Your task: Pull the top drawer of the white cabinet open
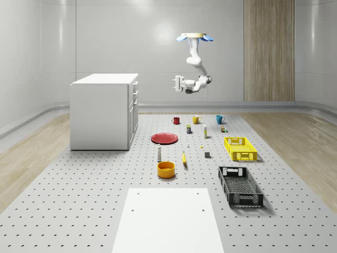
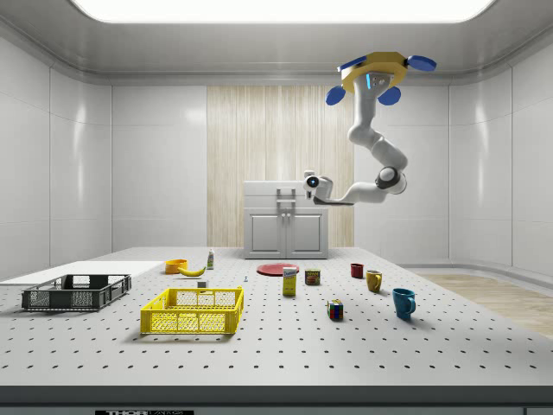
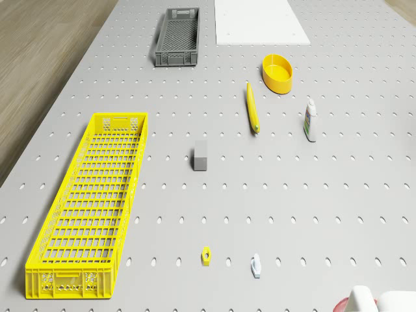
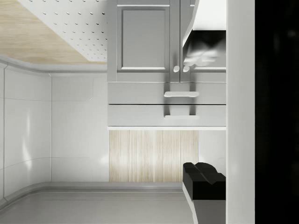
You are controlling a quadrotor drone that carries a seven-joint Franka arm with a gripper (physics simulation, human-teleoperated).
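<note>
Drone hovering high over the far end of the desk, arm stretched toward the white cabinet.

The drone (image 1: 195, 37) (blue rotors, yellow body) hangs in the air above the mugs, its glossy white arm bent down and sideways so the jaws (image 1: 174, 84) point at the white cabinet (image 1: 105, 110), well apart from it and holding nothing; can't tell how far they're spread. The cabinet is a boxy, smooth thing on the perforated grey desk (image 1: 79, 200). Its top drawer (image 4: 167, 115) has a flat bar handle and looks flush with the one next to it. A slotted yellow crate (image 1: 240, 148), a black mesh crate (image 1: 240, 186) and a flat red plate (image 1: 165, 138) sit nearby.
</note>
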